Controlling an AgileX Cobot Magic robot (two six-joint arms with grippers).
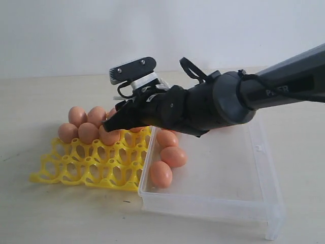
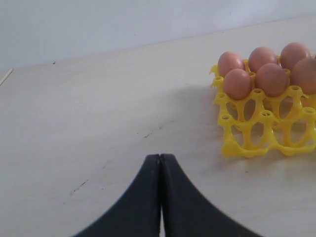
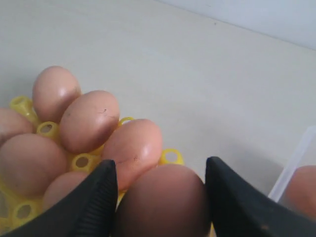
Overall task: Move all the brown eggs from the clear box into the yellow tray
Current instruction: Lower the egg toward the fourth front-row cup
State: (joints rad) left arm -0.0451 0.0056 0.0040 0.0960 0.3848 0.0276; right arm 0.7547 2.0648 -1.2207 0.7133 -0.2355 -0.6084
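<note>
Right jaws pinch one egg (image 3: 163,202) over the yellow tray (image 1: 76,170) — several eggs (image 1: 77,116) already seated. Approx. three left in clear box (image 1: 264,203). Left jaws pressed together — idle over desk (image 2: 98,123).

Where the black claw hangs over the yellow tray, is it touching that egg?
Touching. The right wrist view shows the right gripper with fingers pressed against a brown egg, no gap.

Pale beige table (image 1: 45,218), yellow tray (image 1: 86,173) lying on its left part, clear box (image 1: 228,203) just beside, edges touching
</note>
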